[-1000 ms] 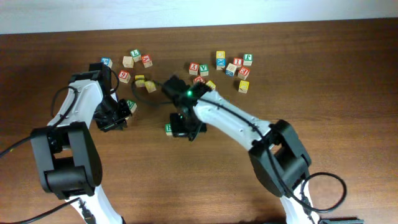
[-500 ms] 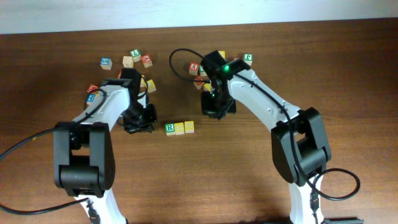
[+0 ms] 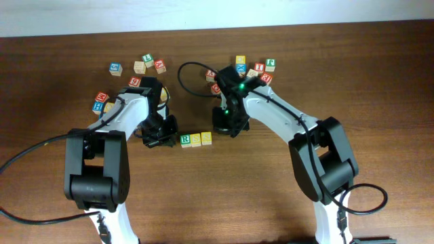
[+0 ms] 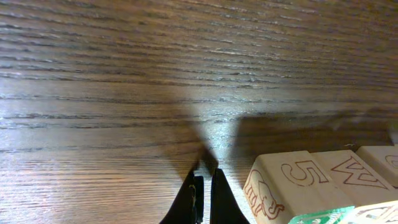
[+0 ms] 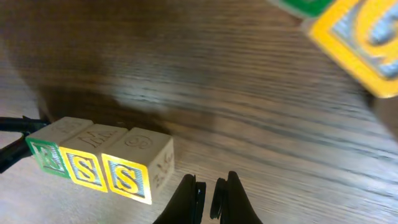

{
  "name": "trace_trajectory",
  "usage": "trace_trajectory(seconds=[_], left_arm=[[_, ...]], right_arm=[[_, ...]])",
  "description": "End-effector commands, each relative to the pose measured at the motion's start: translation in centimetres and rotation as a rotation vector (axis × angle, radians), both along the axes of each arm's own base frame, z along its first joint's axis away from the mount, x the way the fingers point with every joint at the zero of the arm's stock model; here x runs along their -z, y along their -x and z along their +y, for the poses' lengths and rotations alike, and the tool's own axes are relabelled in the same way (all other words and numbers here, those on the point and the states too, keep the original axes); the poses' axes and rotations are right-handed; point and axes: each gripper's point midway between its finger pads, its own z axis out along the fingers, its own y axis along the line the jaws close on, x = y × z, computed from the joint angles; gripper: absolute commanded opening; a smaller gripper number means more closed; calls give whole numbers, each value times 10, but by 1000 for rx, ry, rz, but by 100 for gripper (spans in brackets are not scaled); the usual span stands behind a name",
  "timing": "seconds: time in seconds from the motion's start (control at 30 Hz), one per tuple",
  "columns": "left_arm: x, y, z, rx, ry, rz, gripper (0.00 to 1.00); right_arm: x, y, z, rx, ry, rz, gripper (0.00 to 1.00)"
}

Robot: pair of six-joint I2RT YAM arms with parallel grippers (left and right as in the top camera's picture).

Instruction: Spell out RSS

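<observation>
Your dark wood-grain table point(image 3: 224, 196) meets a pale wall point(image 3: 203, 10) at its far edge. Loose alphabet cubes point(image 3: 148, 64) lie scattered behind both arms, with a black cable point(image 3: 182, 73) looping between them. At centre, the green R cube point(image 3: 185, 139), first S cube point(image 3: 196, 139) and second S cube point(image 3: 206, 138) touch in a left-to-right row, letters up. The left gripper point(image 4: 205, 177), fingers together and empty, sits just beside the R end. The right gripper point(image 5: 209, 180), likewise closed on nothing, hangs near the S end.
</observation>
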Motion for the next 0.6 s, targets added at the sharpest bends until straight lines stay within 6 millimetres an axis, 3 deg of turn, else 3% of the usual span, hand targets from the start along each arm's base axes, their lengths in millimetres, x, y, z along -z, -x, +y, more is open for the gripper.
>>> trace_trajectory(seconds=[0.0,0.57], left_arm=[[5,7,-8,-14,43,35,0],[3,3,-20,-6,98,18,0]], right_arm=[[8,8,6,5,-30,28,4],[11,17,28,-21,-61,18,4]])
